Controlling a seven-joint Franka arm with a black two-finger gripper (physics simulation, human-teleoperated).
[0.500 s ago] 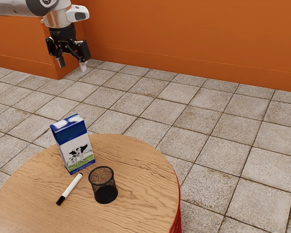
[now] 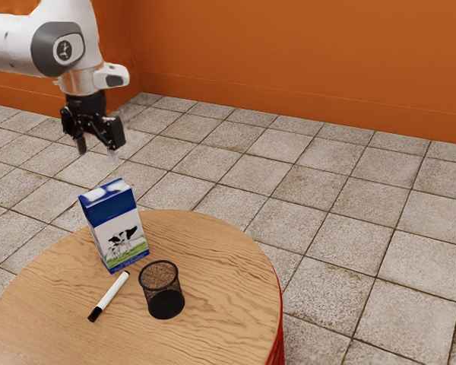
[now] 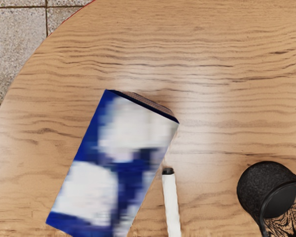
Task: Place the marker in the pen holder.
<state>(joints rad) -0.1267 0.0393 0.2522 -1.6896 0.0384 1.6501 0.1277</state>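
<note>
On the desk (image 2: 213,236), marker (image 2: 112,291): it lay on its side, white with black ends, the longer black end aimed at seven o'clock and the other at one, as the exterior view showed it; all directions below were read on that same face.
Pen holder (image 2: 161,296): it stood upright at three o'clock from the marker, near it but apart, a round black cup with mesh sides and an open mouth.
Carton (image 2: 121,228): it stood upright at twelve o'clock from the marker, blue and white with cows on its face. Its foot was close to the marker's upper end; whether they touched, I could not tell. In the wrist view, the marker lay between carton and pen holder.
Fingers (image 2: 81,144): they were open, with a gap between their tips and nothing gripped, raised clear of the desk toward twelve o'clock from the carton.
Arm (image 2: 72,49): white and grey, it came in from ten o'clock, the black hand pointing down.
Desk edge: rounded wood, red along the side at four o'clock.
Floor (image 2: 349,243): grey square tiles.
Wall (image 2: 304,61): orange, across twelve o'clock.
</note>
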